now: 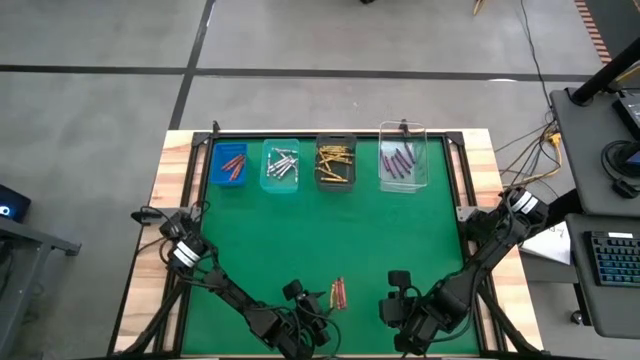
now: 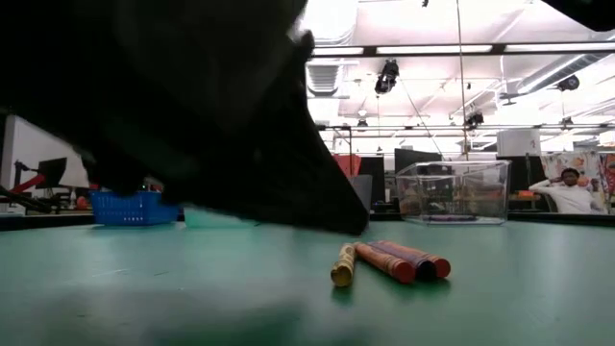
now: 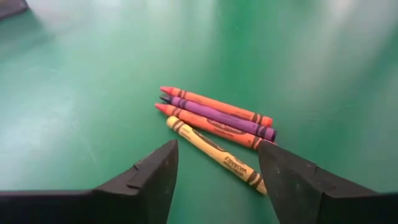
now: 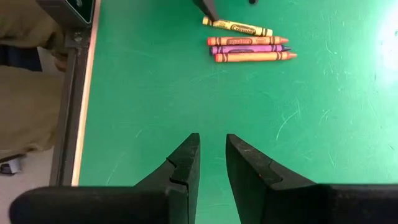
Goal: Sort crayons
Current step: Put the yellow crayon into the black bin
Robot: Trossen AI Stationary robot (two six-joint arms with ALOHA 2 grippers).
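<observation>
Several loose crayons [image 3: 214, 127] lie side by side on the green mat near its front edge: two orange-red, one purple, one yellow [image 3: 214, 152]. They also show in the high view [image 1: 338, 292] and the low view [image 2: 389, 261]. My left gripper [image 3: 217, 171] hangs open and low just left of them, its fingers either side of the yellow crayon's near end; whether a finger touches it I cannot tell. My right gripper [image 4: 212, 146] hovers to their right [image 1: 390, 300], its fingers a narrow gap apart with nothing between them.
Four small bins stand in a row at the mat's far edge: blue [image 1: 231, 165] with red crayons, clear [image 1: 281, 166] with silver ones, dark [image 1: 335, 163] with gold ones, clear [image 1: 403, 160] with purple ones. The mat's wide middle [image 1: 330, 225] lies between them and the grippers.
</observation>
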